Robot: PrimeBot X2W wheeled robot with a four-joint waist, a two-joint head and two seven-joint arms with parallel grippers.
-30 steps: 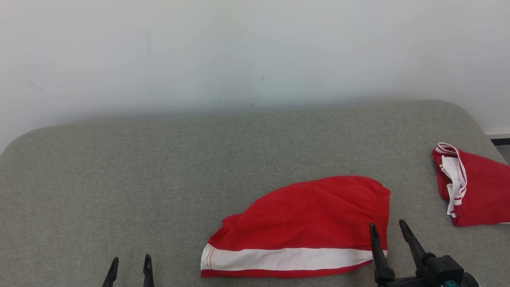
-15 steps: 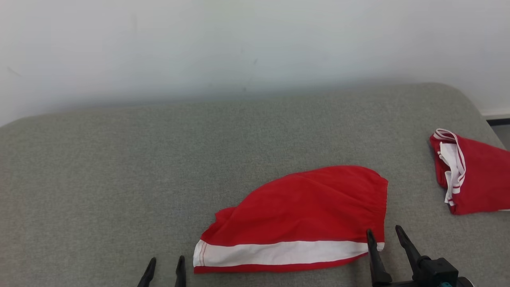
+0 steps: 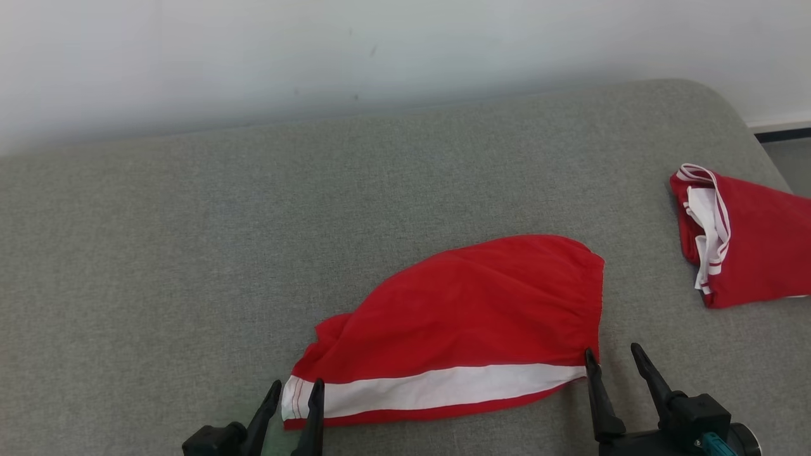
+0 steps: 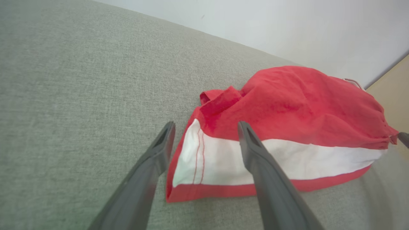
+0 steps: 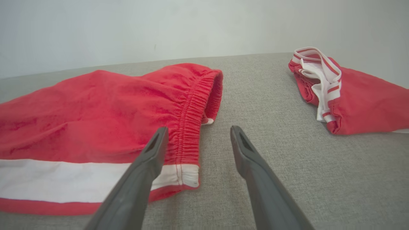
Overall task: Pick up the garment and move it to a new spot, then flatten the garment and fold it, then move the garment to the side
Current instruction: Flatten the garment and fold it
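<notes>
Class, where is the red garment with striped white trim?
Head view: that trimmed garment lies at the grey fabric surface's right edge, right of the red white-banded shorts.

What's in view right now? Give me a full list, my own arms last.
shorts: 1, red with a white stripe, lying front centre on the cushion, between the two tools
second garment: 1, red with white trim, bunched at the cushion's far right, apart from the shorts
cushion: 1, grey fabric, spans the whole work area
wall: 1, white, behind the cushion
left tool: 1, dark, open, at the shorts' striped left corner
right tool: 1, dark, open, at the shorts' elastic right end
</notes>
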